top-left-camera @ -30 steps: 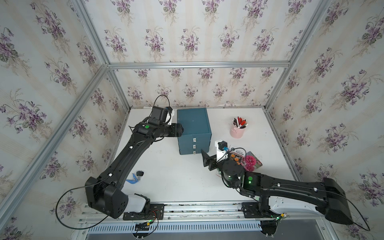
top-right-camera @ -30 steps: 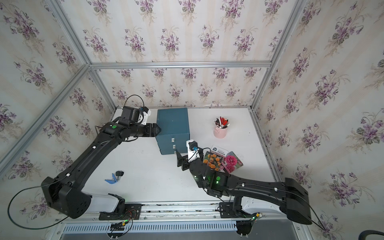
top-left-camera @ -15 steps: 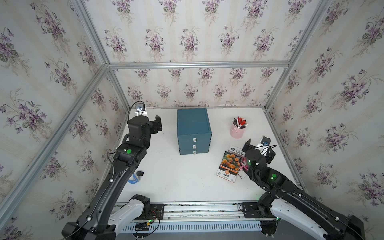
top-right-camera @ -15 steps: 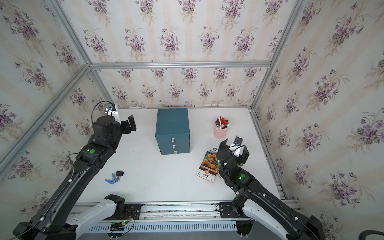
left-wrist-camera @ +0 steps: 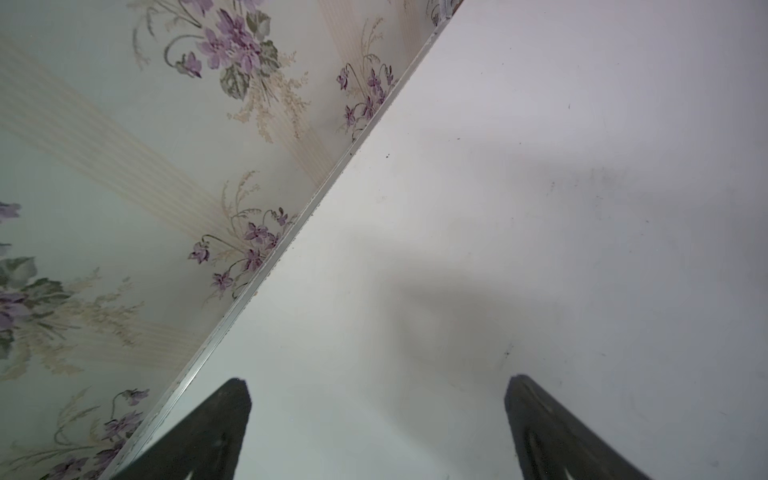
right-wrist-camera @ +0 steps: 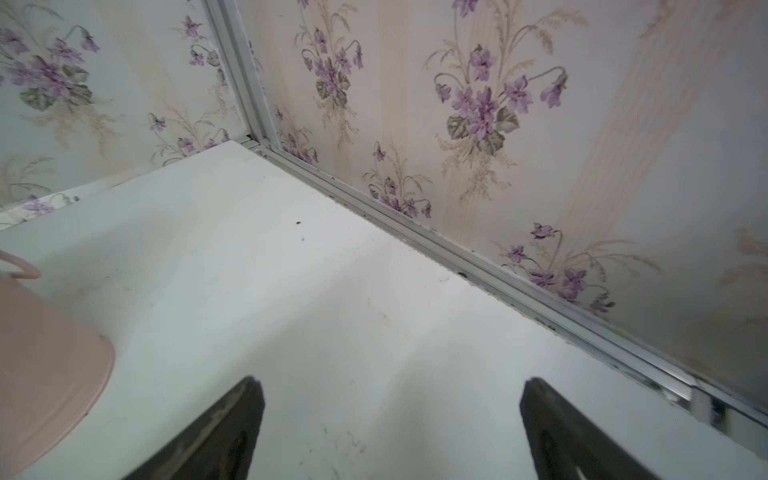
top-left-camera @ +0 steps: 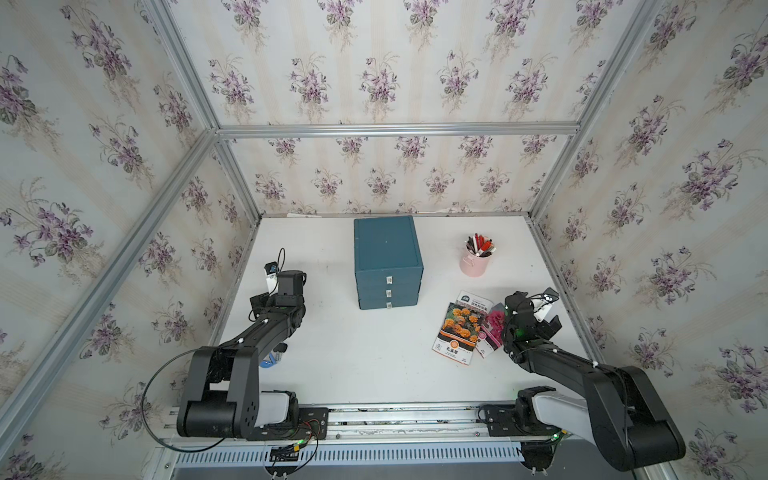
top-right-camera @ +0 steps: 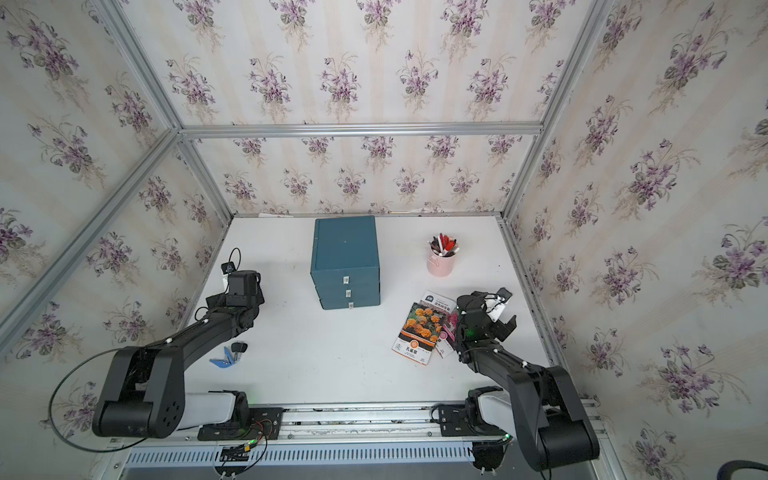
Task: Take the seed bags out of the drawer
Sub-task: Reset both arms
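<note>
The seed bags (top-left-camera: 459,328) lie overlapping on the tabletop (top-left-camera: 365,365), outside the closed blue drawer chest (top-left-camera: 386,253), with their long sides running roughly front to back. They sit just beside the right claw (right-wrist-camera: 390,386), which is spread wide, empty, and aimed away toward the wall corner. The left claw (left-wrist-camera: 374,386), equally wide and empty, is well apart.

seed bags (top-left-camera: 459,332) | three, flower-printed, overlapping | flat on table (top-left-camera: 365,361)

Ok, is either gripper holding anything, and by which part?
Nothing is held. The left gripper and right gripper stand open and empty; the seed bags lie loose on the table.
</note>
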You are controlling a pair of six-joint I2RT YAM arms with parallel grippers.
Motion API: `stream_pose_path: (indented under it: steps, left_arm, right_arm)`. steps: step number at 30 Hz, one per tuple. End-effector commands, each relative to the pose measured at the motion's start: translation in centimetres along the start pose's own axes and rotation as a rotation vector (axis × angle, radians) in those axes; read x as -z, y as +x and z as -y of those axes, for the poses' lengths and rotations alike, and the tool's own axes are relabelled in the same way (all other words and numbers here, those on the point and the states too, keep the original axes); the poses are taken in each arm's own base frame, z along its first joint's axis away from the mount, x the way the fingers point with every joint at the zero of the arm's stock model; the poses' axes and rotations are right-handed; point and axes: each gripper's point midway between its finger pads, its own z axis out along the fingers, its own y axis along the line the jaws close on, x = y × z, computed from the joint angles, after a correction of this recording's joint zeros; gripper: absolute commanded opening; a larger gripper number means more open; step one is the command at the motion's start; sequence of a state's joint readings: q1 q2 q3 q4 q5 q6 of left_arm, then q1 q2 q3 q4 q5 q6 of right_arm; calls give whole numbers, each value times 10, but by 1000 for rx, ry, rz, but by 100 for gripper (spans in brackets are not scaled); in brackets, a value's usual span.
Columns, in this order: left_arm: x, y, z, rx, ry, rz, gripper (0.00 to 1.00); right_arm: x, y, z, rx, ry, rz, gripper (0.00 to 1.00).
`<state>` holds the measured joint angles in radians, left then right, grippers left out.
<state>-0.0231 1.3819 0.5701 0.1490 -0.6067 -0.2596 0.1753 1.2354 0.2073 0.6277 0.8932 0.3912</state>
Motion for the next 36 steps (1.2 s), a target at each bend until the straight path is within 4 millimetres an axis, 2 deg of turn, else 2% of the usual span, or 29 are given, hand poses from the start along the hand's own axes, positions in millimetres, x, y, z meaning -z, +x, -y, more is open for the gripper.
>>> stream_pose_path:
  steps: [1,2,3,5,6,8,9,10,11,12,14,15,18,21,22,36]
  left_arm:
    - [-2,-33,16,88,74,135,100]
    - [1,-37,20,83,100,178,100]
    - [1,-34,26,70,129,158,100]
    - [-1,-29,39,14,168,165,100]
    - [2,-31,51,-28,221,190,100]
    - [8,-28,85,-122,404,210,100]
    - [13,-24,94,-154,466,225,100]
    - [13,-16,98,-159,515,257,100]
    - [12,-18,92,-109,485,316,100]
    - [13,-21,91,-101,482,327,100]
    - [10,-17,92,-129,481,230,100]
    - [11,-19,92,-125,478,274,100]
    - [13,-19,92,-131,475,266,100]
    - [14,-19,92,-133,473,269,100]
    - [14,-19,92,-131,472,273,100]
    - [13,-19,92,-132,472,268,100]
  right_arm:
    - [1,-41,-58,-14,-278,142,100]
    - [3,-41,-80,58,-382,141,100]
    - [5,-41,-92,98,-450,152,100]
    - [13,-30,-99,94,-580,211,99]
    - [12,-33,-101,96,-587,244,100]
    - [-1,-19,-110,121,-621,118,100]
    - [4,-29,-107,89,-637,185,100]
    - [3,-27,-104,79,-626,159,100]
    - [0,-22,-102,88,-619,127,100]
    - [3,-29,-102,75,-626,178,100]
    - [0,-22,-102,90,-615,126,100]
    - [3,-28,-102,78,-623,169,100]
    - [1,-25,-102,87,-610,145,100]
    - [6,-18,-121,152,-704,115,100]
    - [8,-18,-121,152,-715,126,100]
    - [7,-18,-122,154,-715,122,100]
